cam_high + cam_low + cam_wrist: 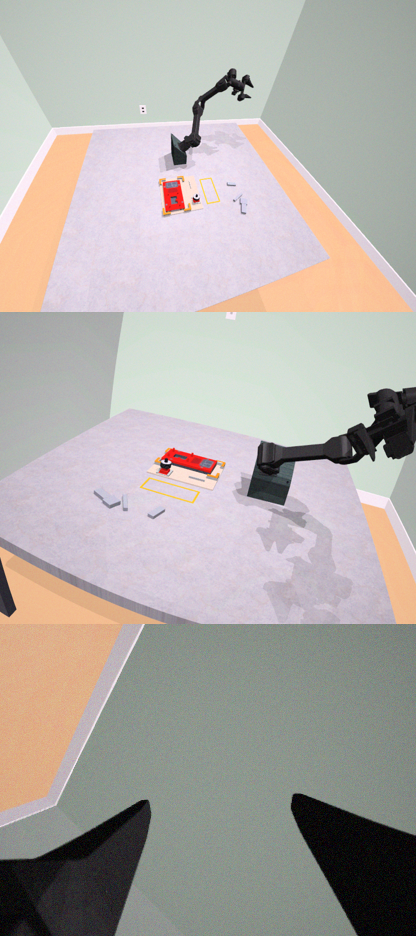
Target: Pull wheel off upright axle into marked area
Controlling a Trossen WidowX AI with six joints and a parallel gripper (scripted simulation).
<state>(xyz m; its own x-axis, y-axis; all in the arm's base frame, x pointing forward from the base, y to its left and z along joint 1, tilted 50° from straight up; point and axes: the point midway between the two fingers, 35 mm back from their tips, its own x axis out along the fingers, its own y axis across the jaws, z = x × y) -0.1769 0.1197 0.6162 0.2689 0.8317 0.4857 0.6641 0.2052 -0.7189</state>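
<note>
The wheel (196,197) (165,464), black with a white face, sits on the upright axle, whose dark top (165,460) sticks up through it. Below it is a small red base (164,471) on the pale board. The marked area is a yellow rectangle outline (215,190) (170,497) on the table beside the board; nothing lies inside it. My gripper (251,92) (221,803) is open and empty, high above the table and far from the wheel. In the exterior view its fingertips cannot be made out clearly.
A red panel (173,190) (188,463) lies between orange corner brackets on the pale board (197,188) (201,483). Several grey blocks lie beyond the marked area, one (231,183) (156,512) apart from the others. The arm's dark base (179,158) (268,490) stands near the board.
</note>
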